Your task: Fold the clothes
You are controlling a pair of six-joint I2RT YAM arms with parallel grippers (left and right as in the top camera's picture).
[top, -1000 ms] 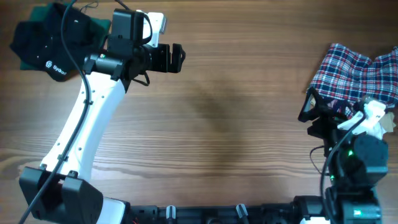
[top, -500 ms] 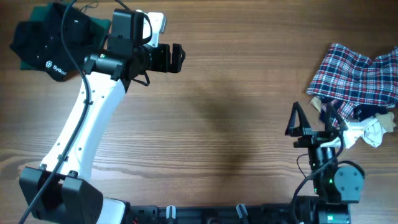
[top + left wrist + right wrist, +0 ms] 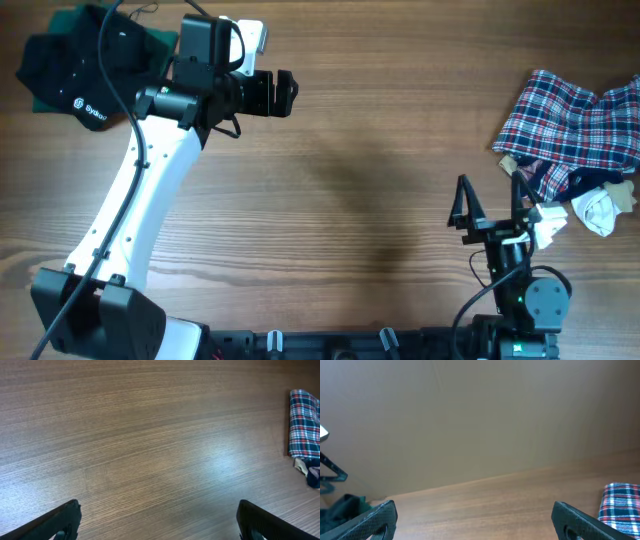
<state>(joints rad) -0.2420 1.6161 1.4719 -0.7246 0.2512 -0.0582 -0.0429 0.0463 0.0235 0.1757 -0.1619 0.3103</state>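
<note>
A crumpled plaid garment lies at the table's right edge, with dark blue cloth and a white piece at its near side. It also shows in the left wrist view and the right wrist view. A dark folded pile sits at the far left over green cloth. My left gripper is open and empty over bare table. My right gripper is open and empty, pulled back, left of the plaid garment.
The wooden table spans the middle between the two piles. The left arm crosses the left side from the front edge. A plain wall stands beyond the table's far edge.
My right arm has pulled back from the plaid garment toward the front edge and tilted up, its gripper moving left. The left arm has not moved.
</note>
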